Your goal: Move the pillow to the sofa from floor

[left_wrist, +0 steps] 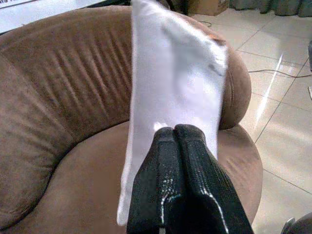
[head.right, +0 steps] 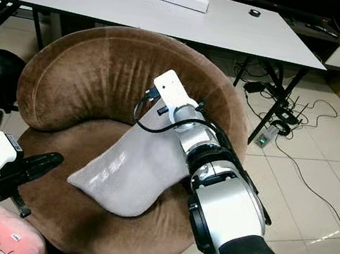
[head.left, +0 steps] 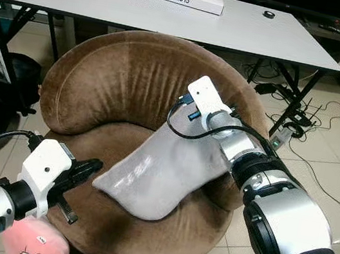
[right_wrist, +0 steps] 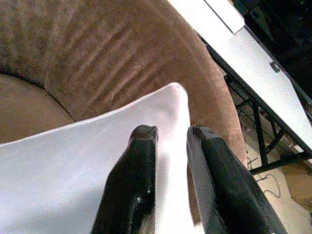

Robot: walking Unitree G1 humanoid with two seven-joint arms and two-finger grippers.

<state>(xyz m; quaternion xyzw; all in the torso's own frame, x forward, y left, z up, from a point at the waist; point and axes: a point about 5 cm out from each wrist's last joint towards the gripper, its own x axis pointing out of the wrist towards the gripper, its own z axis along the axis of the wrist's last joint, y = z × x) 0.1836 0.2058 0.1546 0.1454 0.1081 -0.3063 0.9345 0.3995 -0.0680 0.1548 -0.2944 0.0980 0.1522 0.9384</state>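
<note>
Already the grey pillow lies in the middle of the head views, sprawled across the seat of the round brown sofa, its upper corner leaning against the backrest and its lower end hanging toward the seat's front edge.

At lower left, the left gripper sits with its two black fingers pressed together, their tips just beside the pillow's near edge; the left wrist view shows nothing pinched between them. A pink pillow lies at the bottom left corner, below that arm.

Toward centre right, the right gripper rests over the pillow's upper corner with fingers parted, one on either side of a strip of fabric, seemingly not squeezing it.

The step in hand looks like letting go. To do it well, I would lift the right fingers straight off the fabric without snagging the corner, so the pillow stays settled deep in the seat and does not slide off the front.
</note>
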